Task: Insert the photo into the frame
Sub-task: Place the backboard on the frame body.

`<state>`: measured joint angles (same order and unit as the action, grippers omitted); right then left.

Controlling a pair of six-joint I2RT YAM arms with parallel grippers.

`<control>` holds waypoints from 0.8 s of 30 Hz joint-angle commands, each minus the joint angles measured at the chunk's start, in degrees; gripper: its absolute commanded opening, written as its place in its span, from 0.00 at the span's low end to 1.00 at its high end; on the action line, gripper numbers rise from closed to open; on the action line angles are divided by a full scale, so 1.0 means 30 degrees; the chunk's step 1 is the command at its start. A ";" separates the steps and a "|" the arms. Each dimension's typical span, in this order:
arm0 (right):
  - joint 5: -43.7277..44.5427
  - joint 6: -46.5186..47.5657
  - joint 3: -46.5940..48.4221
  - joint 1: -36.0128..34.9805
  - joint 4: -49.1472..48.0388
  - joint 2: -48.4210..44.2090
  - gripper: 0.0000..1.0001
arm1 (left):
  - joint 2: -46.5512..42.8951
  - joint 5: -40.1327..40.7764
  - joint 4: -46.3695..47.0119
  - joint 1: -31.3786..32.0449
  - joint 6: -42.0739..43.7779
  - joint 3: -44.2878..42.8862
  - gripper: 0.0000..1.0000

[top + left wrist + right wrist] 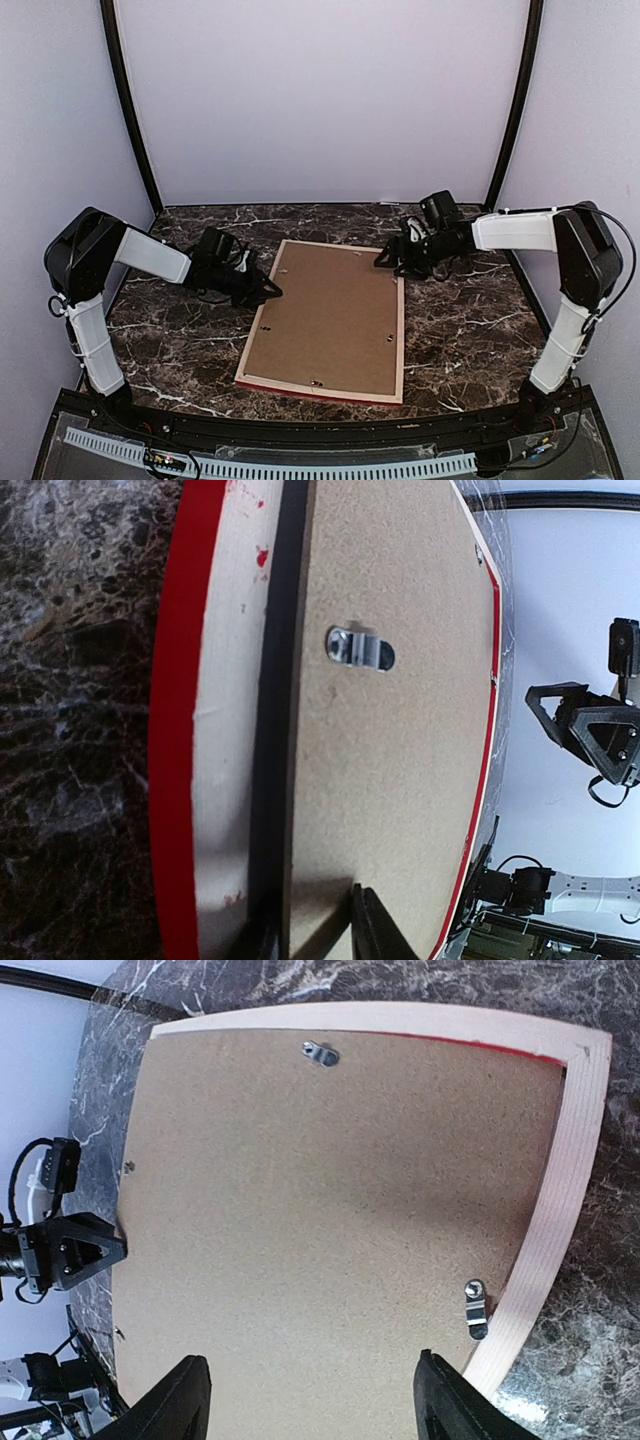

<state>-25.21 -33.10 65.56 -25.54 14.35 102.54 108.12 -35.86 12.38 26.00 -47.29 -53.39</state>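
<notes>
The red frame lies face down on the marble table, pale wood rear edges up. A brown backing board fills it. The photo is hidden. My left gripper is at the frame's left side. One finger sits on top of the board and the other in the dark gap under its raised left edge, part open around that edge. My right gripper hovers open over the board's far right corner, nothing between its fingers.
Small metal turn clips sit along the board's edges. The dark marble table has purple walls with black posts at the back and sides. Both arm bases stand at the near edge.
</notes>
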 commanded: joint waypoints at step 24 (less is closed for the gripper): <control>-0.1568 0.0732 0.4198 -0.5541 -0.0982 0.4142 0.70 | -0.0091 0.0262 -0.0489 0.0386 0.0020 -0.0387 0.33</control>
<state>-28.75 -30.74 77.47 -41.65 13.50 112.99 108.12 -35.48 12.53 26.48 -47.48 -53.65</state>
